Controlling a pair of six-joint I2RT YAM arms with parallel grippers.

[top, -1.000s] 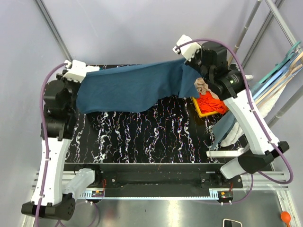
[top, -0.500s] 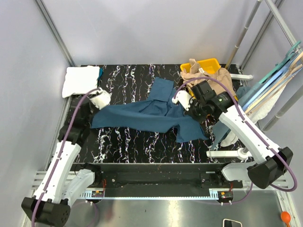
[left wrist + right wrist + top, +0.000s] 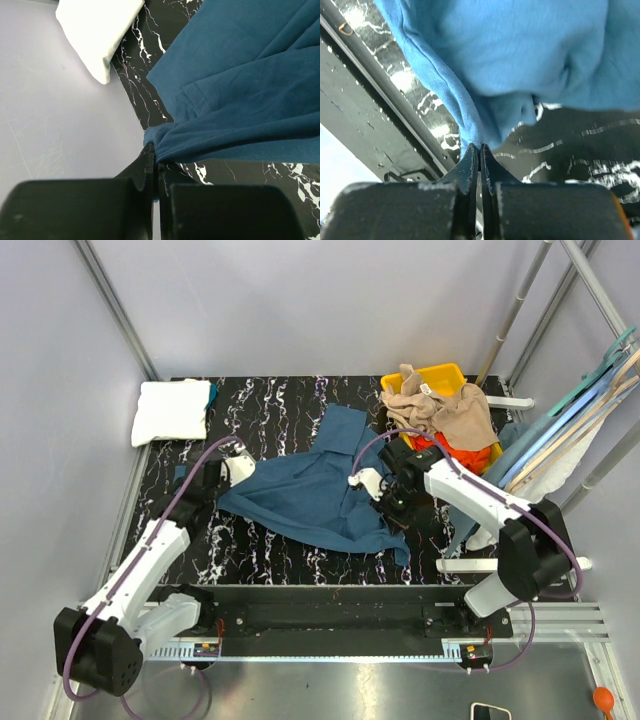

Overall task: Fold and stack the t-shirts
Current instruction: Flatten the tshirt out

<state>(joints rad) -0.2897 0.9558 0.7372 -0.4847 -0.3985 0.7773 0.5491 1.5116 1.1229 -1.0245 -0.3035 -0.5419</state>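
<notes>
Near edge of the black white-veined marbled desk (image 3: 280, 410): both arm bases are bolted here, and both arms reach in toward the middle.

Left gripper (image 3: 232, 468) (image 3: 156, 155): low over the left-middle of the desk. Its jaws are pinched tight together, with a bunched corner of the large dark teal-blue cloth t-shirt (image 3: 310, 495) (image 3: 240, 100) (image 3: 520, 45) caught between the tips. In the left wrist view the cloth runs straight out of the fingertips and drapes away to the right.

Right gripper (image 3: 368, 483) (image 3: 480, 147): right of centre, at the teal shirt's right side. Its jaws are closed narrow on a folded edge of the same cloth. The right wrist view shows a fold of blue fabric coming down into the tips, with bare marbled desk beneath.

The teal t-shirt lies crumpled and rumpled across the middle of the desk, strung between the two grippers. One flap points toward the far edge near centre. Another trails toward the near edge, right of centre.

Far left corner: a folded white cloth t-shirt (image 3: 172, 410) (image 3: 97, 30) lies flat, partly over the desk's left edge, well apart from the teal one.

Far right corner: a yellow plastic bin (image 3: 440, 372). A tan cloth t-shirt (image 3: 450, 410) is heaped over it, with a red-orange cloth t-shirt (image 3: 470, 453) showing under the tan on the near side.

Beyond the right edge: pale blue and beige clothes hangers (image 3: 575, 410) lean against the frame.
</notes>
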